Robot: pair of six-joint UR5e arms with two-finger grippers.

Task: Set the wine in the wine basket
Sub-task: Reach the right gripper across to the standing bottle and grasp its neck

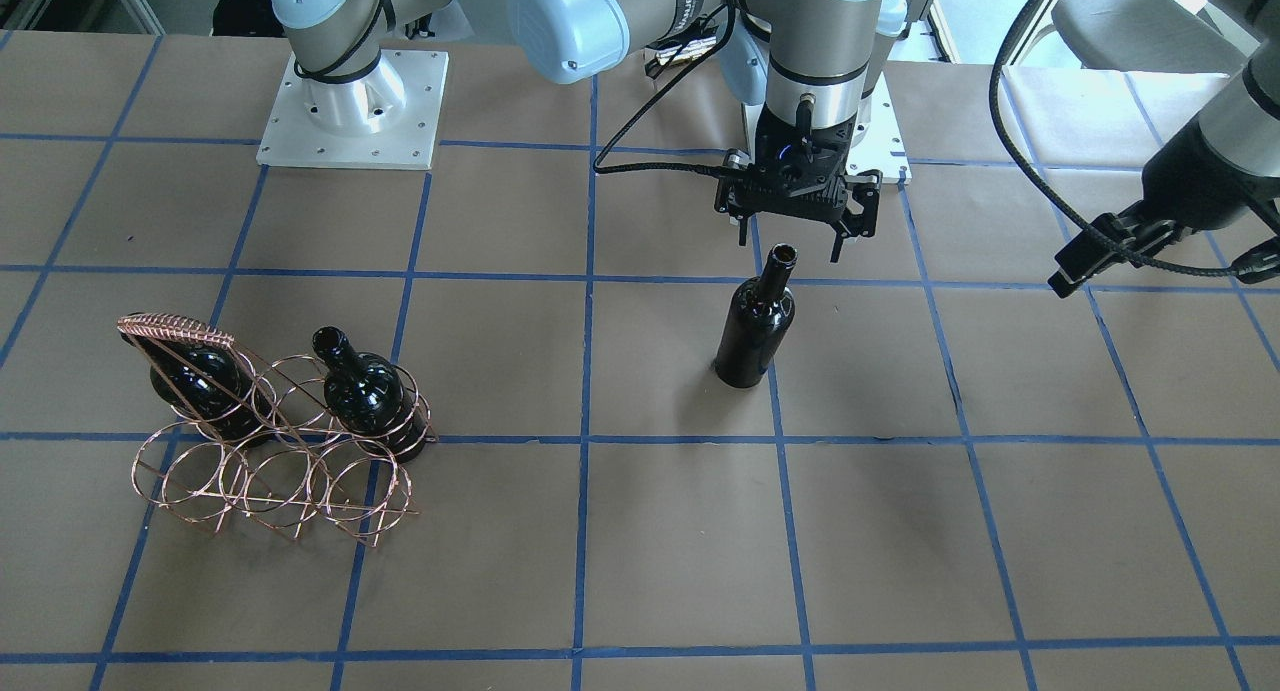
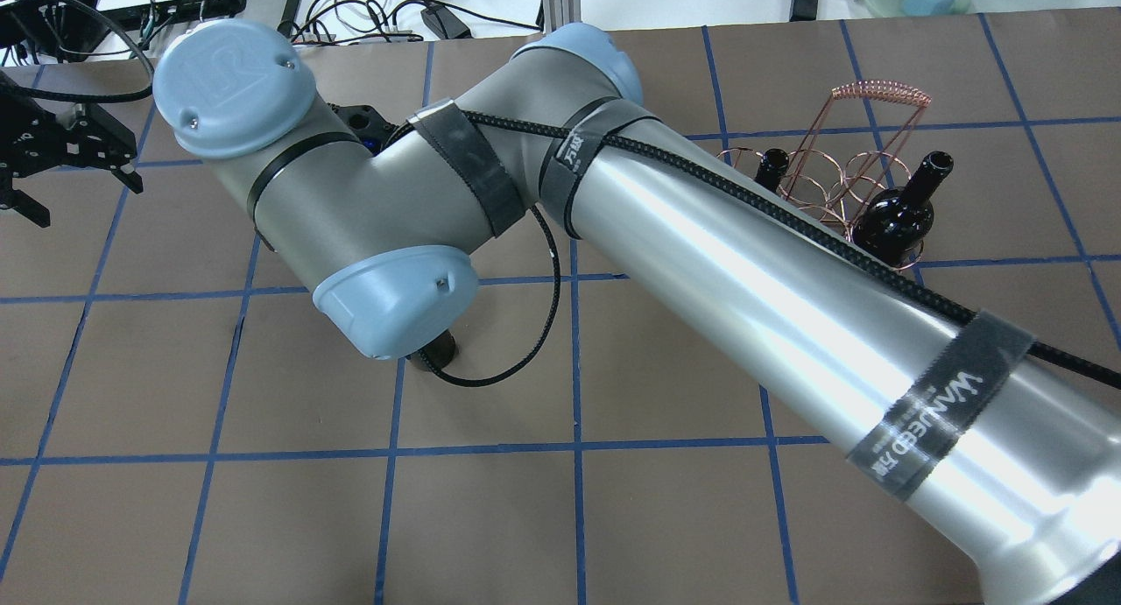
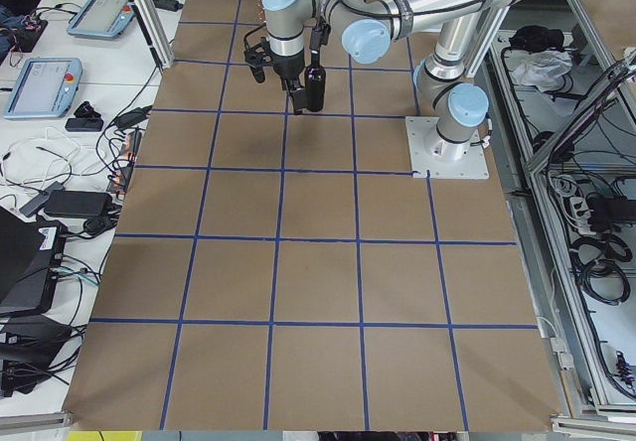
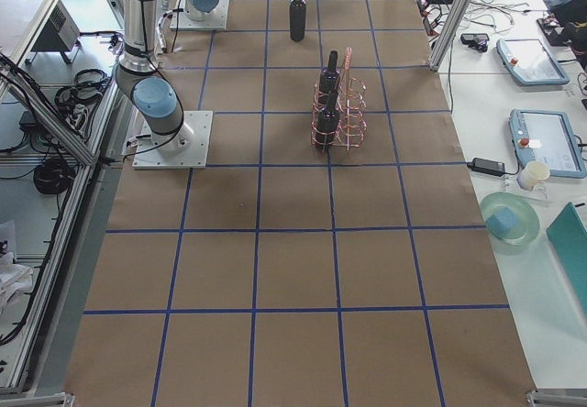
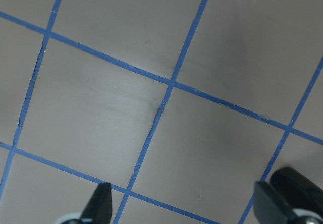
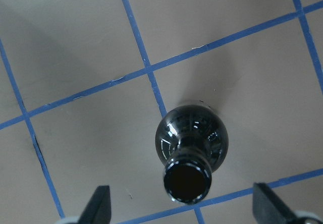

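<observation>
1. Hovering over the wine, the right gripper points straight down, its fingers spread wide and holding nothing.
2. Wine position: it stands upright on the worktop, free of the basket and near the middle of the grid. Its long axis is vertical and its open mouth faces up at the fingers.
3. Key relation: the right wrist view shows the mouth between the two fingers, low in the frame, with clear gaps either side. The front view puts the fingertips about level with the lip. Nothing touches. My reading is that the neck lies straight below the fingers, so the next move looks like a plain descent and then a close on the neck.
4. Wine basket: it sits well apart from the wine, toward the robot's right. Two like bottles already stand in the end rings of the row nearer the robot. The ring between them and the other row look empty.
5. Left gripper: it hangs well off on the far side, with its fingers also wide over bare worktop. The right arm is plainly the nearer one and seems to have this pick.
6. Risk, as a guess: glossy glass and a narrow neck mean an off-centre close could tip the wine.
</observation>
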